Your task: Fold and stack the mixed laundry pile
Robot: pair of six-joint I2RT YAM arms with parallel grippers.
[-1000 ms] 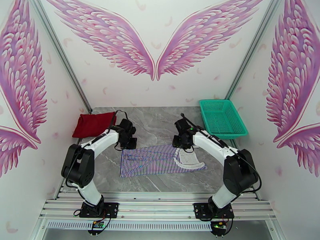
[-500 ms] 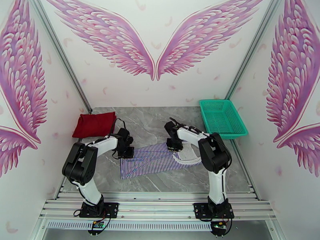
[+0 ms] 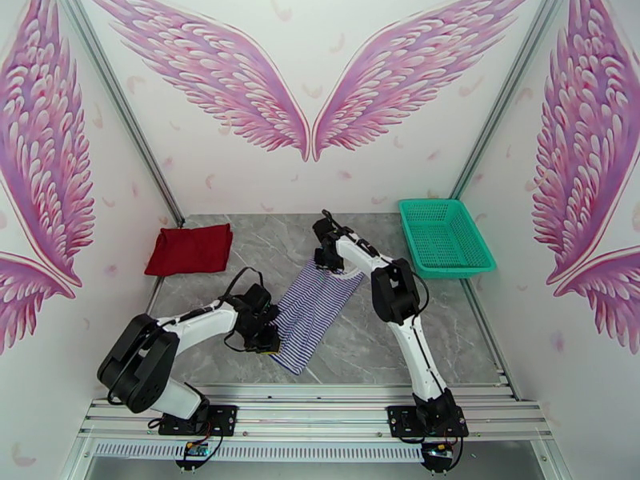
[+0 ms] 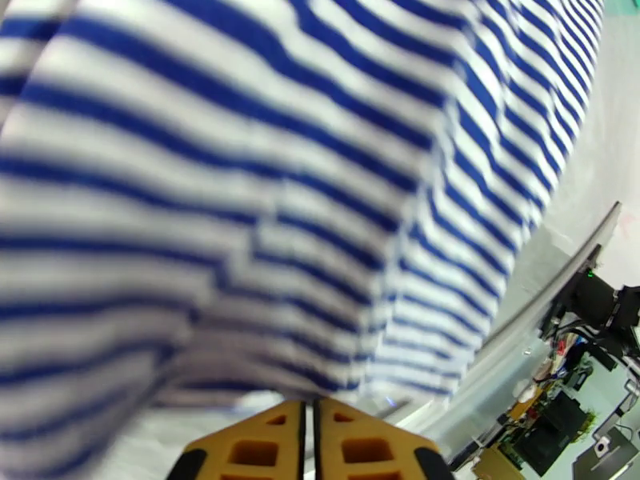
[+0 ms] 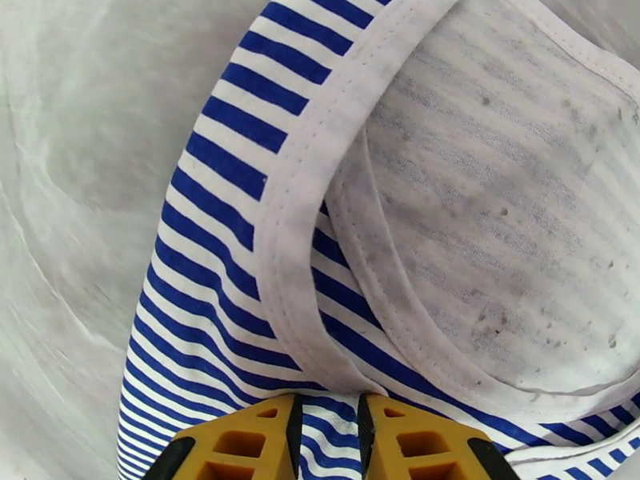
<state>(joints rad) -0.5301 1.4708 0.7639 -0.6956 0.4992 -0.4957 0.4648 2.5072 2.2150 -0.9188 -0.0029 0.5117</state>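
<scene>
Two soft garments sit well apart on the grey marbled table (image 3: 384,346). The dark red T-shirt (image 3: 190,248) is a plain folded rectangle at the far left edge, and the striped shirt (image 3: 314,307), a thin blue-and-white knit with a white stitched neckband (image 5: 292,234), is drawn into a long diagonal band mid-table. The right gripper (image 5: 328,430) is clamped on striped cloth just below that neckband (cloth fills the narrow gap between its yellow fingers), while the left gripper (image 4: 309,434), fingers almost together, pinches the shirt's bunched near end.
</scene>
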